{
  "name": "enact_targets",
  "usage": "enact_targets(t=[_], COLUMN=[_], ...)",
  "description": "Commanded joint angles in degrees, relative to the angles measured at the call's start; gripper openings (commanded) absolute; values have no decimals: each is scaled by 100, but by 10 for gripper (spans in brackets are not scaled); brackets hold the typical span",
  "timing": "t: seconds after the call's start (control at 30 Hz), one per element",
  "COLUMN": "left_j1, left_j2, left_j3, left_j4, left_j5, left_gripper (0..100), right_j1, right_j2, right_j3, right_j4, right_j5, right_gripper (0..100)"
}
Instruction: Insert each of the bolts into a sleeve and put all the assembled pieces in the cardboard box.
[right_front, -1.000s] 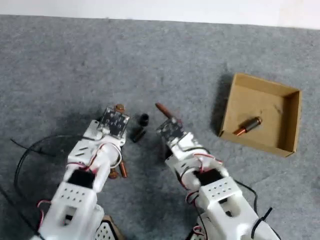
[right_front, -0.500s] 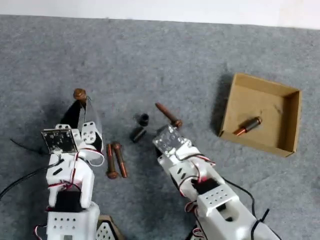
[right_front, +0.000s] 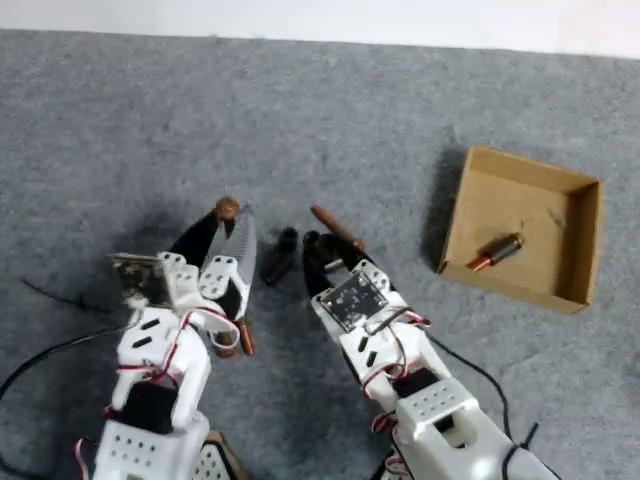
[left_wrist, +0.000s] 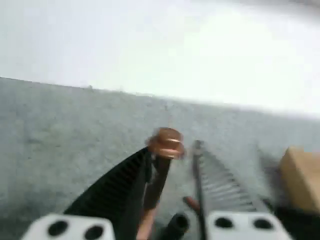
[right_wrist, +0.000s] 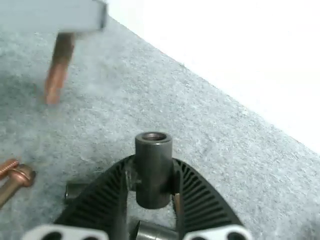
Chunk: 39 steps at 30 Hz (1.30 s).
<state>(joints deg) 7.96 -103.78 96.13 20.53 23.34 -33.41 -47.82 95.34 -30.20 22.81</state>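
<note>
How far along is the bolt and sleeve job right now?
Done: one assembled piece lies in the cardboard box. In hand: left gripper is letting go of a bolt, right gripper holds a sleeve, not yet joined. Left: three loose bolts and a loose sleeve on the table.

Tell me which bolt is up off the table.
The bolt in the left end effector, standing head-up. The rest lie flat, like the loose bolts on the mat and the sleeved bolt in the cardboard box.
</note>
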Motion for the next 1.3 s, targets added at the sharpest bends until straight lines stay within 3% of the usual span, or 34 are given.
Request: enact_targets(t=[0.0, 0.27, 0.47, 0.53, 0.7, 0.9, 1.07, 1.27], left_j1=[119, 4, -673, -796, -945, -1569, -1420, -1490], left_j2=[-110, -110, -92, -66, -66, 31, 1411, 5077], left_j3=[101, 101, 40, -136, -690, -734, -1121, -2835], left_j4=[-97, -97, -97, -18, 1196, 1213, 844, 334], left_j5=[774, 756, 747, 290, -1477, -2365, -2611, -2611], left_gripper=[221, 224, 224, 224, 224, 224, 224, 224], right_j1=[-92, -233, -233, -233, -233, -224, -224, -224], right_j2=[-145, -145, -110, -101, -92, -136, -136, -92], right_j3=[567, 567, 567, 558, 558, 541, 541, 541], right_j4=[-224, -48, -13, -4, -4, 365, 382, 400], right_j5=[-26, -26, -26, -26, -26, -26, -26, -26], right_gripper=[5, 5, 5, 5, 5, 5, 5, 5])
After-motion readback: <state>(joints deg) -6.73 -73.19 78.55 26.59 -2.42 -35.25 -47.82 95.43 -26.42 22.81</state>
